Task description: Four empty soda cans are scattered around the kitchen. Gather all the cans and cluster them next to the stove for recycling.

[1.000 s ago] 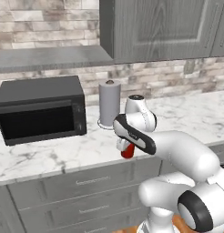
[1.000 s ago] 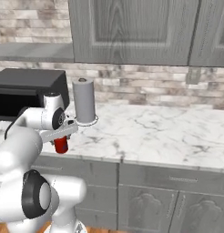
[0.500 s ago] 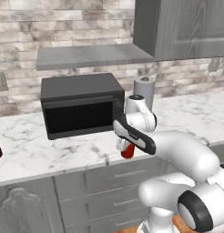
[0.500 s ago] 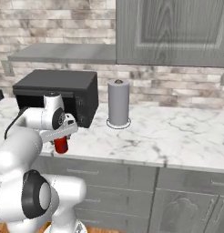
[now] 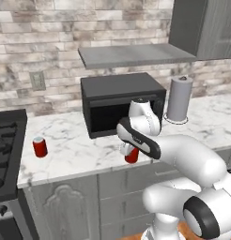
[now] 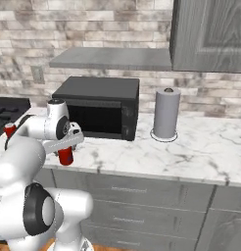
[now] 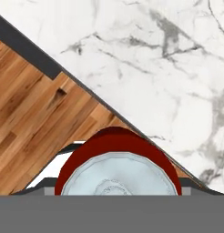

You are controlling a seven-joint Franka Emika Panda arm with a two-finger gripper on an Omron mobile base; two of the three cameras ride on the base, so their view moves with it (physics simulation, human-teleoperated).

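Item one: we record a red soda can (image 5: pixel 132 155) held in the gripper (image 5: pixel 129 151), upright, at the front edge of the marble worktop (image 5: pixel 80 150), in front of the black microwave (image 5: pixel 122 103). In the hand view the can's silvery top (image 7: pixel 118 175) sits centred between the fingers, its red wall showing around it, with the worktop edge and the wooden floor (image 7: pixel 32 127) beyond. The fingers stand part-way open, closed against the can's sides; the finger pads themselves are hidden by the can, and we cannot tell whether its base touches the worktop.

Item two: we note a second red can (image 5: pixel 40 146), upright on the worktop near its left end, just beside the stove (image 5: pixel 7 150) with its black grates. From the right base view the same can (image 6: pixel 10 130) shows behind the arm.

Item three: a grey paper-towel roll (image 5: pixel 179 99) stands near the back of the worktop, right of the microwave.
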